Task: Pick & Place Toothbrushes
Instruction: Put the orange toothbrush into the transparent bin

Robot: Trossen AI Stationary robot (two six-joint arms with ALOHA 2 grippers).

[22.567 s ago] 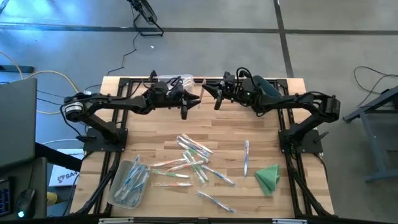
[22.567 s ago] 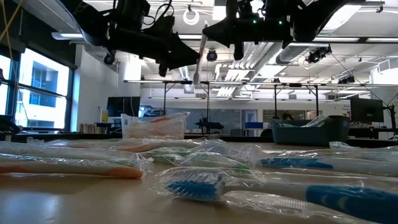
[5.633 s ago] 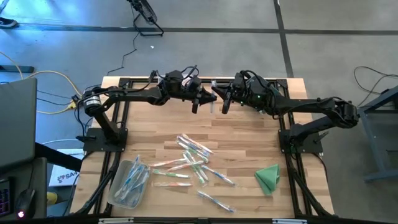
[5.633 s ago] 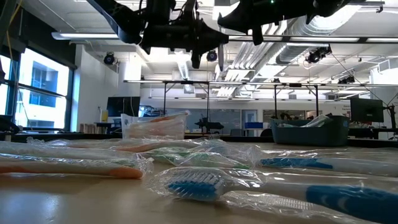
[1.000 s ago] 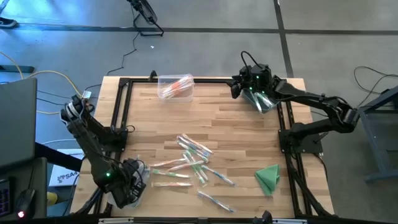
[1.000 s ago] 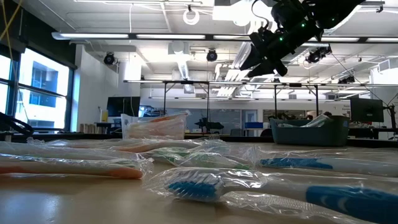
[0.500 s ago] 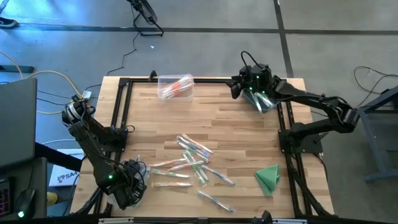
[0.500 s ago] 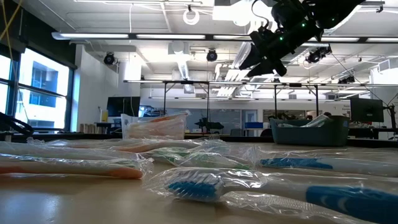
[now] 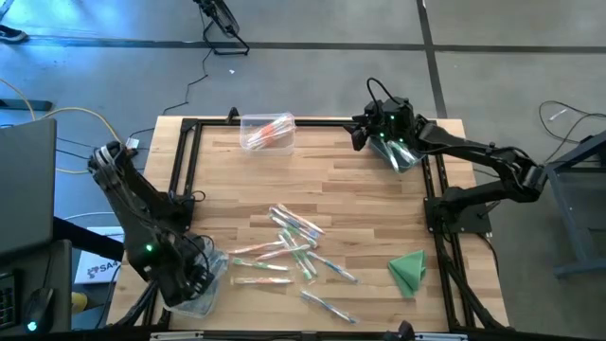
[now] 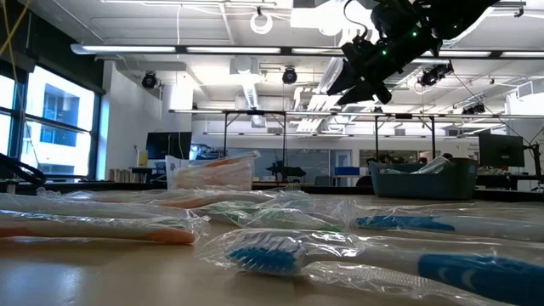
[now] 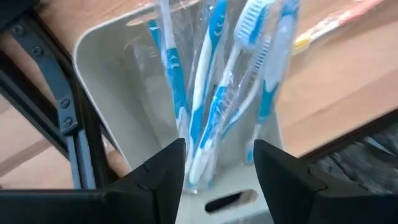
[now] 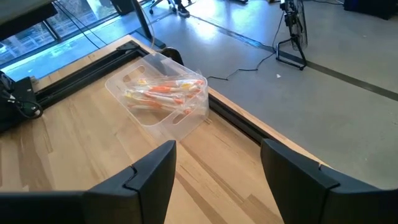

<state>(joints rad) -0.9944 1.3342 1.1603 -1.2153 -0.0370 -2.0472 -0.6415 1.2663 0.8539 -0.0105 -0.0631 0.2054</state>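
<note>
Toothbrushes (image 9: 289, 242) lie in a loose pile on the bench, in its near half, most of them in clear wrappers; you see them close up in the low view too. More blue ones (image 11: 208, 93) sit in the grey bin (image 9: 180, 280) at the bench's near left corner, right under your left gripper (image 11: 217, 165). Its jaws stand apart just above the bin, straddling the bundled handles without clamping any of them. A second ago that gripper sat lower over the bin; now the arm has drawn up and slightly toward the left edge, and the jaws have spread.

Orange brushes fill the clear bin (image 9: 266, 132) at the far edge, left of centre. Your right gripper (image 9: 365, 133) hangs over the far right corner above the dark bin (image 9: 405, 155), jaws apart and holding nothing, and it has not moved in the last second. From its wrist camera you look across the bench at the clear bin.

A green cloth (image 9: 408, 272) lies near the right edge, beside the pile.
</note>
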